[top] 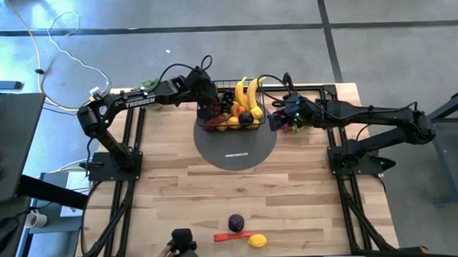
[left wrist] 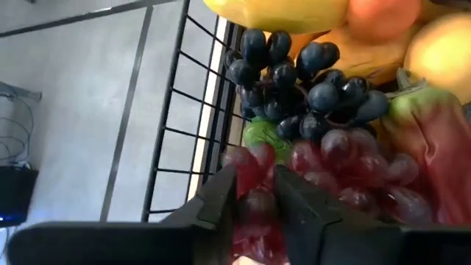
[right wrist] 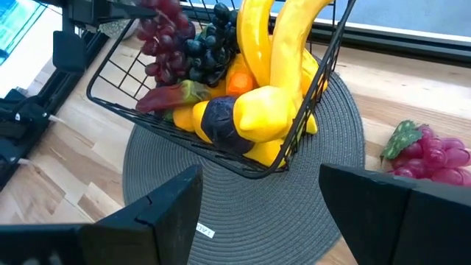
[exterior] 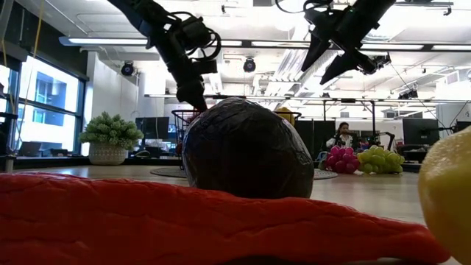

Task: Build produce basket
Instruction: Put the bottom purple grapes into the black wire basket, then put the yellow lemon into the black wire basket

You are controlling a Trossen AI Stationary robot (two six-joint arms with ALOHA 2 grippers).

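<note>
Left gripper (left wrist: 254, 210) is in the basket (top: 230, 113), fingers narrowly parted around the red grapes (left wrist: 324, 173); grip unclear. Right gripper (right wrist: 257, 213) hovers part open, empty, beside the basket on the grey mat (top: 249, 149).

Black wire basket (top: 230, 125) at table's far edge, piled with bananas (top: 247, 93), dark grapes (left wrist: 294, 81), red grapes (left wrist: 324, 165). Near the front edge: plum (top: 235, 222), red chilli (top: 230, 237), lemon (top: 256, 240).
</note>
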